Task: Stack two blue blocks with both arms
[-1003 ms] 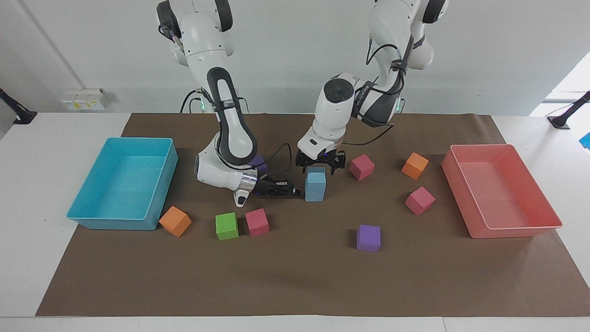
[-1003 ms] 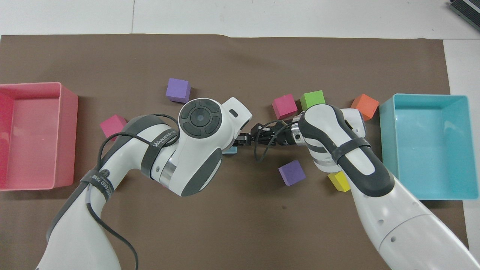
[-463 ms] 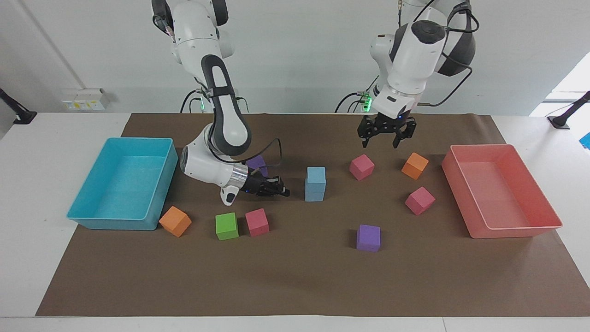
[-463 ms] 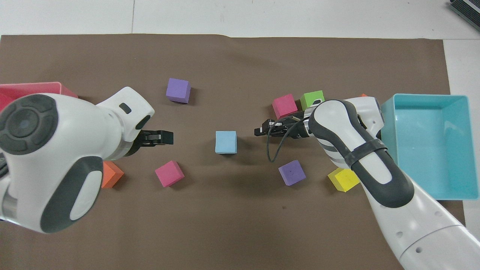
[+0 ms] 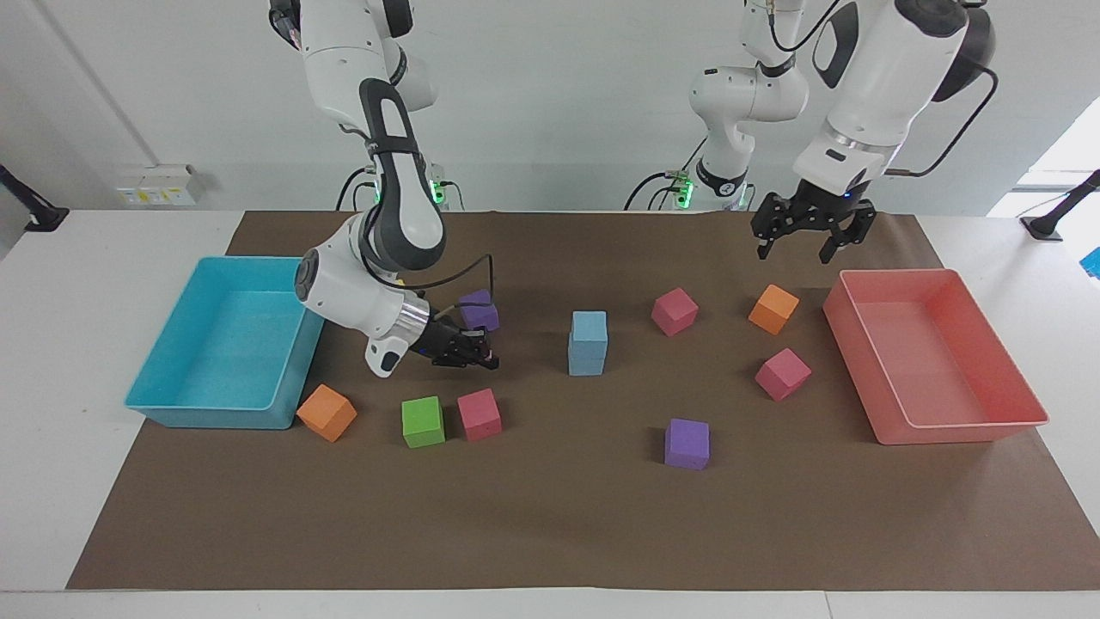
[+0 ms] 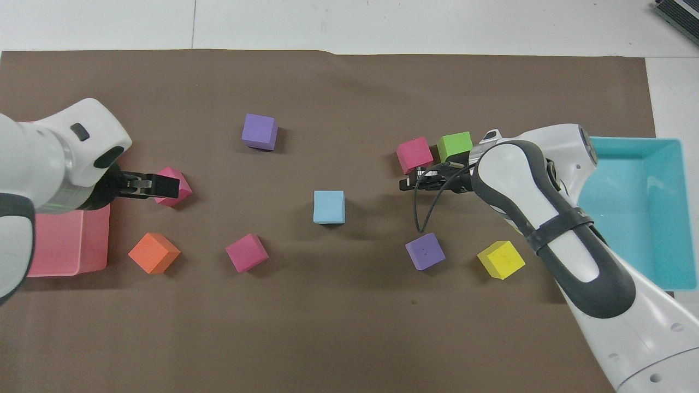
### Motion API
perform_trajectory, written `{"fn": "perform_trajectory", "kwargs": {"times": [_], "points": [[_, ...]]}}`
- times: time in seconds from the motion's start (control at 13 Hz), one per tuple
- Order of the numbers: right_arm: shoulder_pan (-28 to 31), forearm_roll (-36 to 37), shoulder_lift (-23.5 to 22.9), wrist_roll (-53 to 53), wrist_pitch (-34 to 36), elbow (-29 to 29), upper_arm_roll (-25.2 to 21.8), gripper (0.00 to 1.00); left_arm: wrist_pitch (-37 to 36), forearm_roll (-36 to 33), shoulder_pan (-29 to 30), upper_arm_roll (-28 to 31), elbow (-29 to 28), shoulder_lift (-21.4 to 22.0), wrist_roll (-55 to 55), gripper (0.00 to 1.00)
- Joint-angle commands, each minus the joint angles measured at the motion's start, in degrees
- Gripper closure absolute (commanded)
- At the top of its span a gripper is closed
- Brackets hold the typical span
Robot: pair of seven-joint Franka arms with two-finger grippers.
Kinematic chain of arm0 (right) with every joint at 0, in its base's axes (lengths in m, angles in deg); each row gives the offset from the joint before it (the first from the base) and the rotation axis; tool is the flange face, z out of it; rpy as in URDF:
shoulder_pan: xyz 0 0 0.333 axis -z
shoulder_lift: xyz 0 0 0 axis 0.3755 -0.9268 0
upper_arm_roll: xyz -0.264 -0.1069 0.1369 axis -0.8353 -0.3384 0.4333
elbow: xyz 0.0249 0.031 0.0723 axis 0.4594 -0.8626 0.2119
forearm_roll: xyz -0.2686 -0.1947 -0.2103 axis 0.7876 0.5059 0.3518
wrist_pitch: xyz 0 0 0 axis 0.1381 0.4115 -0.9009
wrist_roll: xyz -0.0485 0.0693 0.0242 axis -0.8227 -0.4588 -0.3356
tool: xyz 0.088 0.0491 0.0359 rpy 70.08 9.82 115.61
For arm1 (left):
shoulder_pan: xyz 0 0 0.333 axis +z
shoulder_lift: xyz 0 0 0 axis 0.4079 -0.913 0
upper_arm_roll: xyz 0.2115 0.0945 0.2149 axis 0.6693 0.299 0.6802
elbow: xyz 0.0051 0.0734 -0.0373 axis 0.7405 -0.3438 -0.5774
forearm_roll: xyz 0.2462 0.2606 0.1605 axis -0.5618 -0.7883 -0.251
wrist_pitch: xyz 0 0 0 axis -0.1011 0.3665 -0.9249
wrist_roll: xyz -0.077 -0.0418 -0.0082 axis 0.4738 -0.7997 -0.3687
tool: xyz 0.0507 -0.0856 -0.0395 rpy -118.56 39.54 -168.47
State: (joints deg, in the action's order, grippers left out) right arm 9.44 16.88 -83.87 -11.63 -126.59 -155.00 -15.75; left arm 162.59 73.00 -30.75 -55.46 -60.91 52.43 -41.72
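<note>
Surrounding our stacked blue blocks (image 5: 588,342) sit loose cubes; left tool (image 5: 810,234) spread, right tool (image 5: 475,352) pressed together, empty.

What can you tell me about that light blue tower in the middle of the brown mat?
It is two blue blocks, small sky-blue cubes that look like matte foam, one stacked squarely on the other. A faint seam marks where they meet. The stack stands upright near the mat's centre; from overhead only the top face shows. Nothing touches it except the mat.

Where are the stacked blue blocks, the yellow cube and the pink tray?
blue blocks (image 5: 588,344): facing view, front faces of the stack.
yellow cube (image 6: 501,260): overhead view, top face.
pink tray (image 5: 962,432): facing view, outer wall farthest from the robots.
</note>
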Motion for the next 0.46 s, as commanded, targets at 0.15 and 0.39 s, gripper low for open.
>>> {"fn": "perform_trajectory", "kwargs": {"times": [0.15,0.39], "points": [[2.06,12.45,4.07,-4.8,0.32,-0.26,0.66,0.0,-8.08,0.0,2.46,-0.65,9.34,-3.27,1.15,0.0],[4.08,20.43,6.0,-6.81,1.37,-0.26,0.48,0.0,-13.62,-0.09,2.46,-0.56,12.93,-4.23,1.32,0.0]]}}
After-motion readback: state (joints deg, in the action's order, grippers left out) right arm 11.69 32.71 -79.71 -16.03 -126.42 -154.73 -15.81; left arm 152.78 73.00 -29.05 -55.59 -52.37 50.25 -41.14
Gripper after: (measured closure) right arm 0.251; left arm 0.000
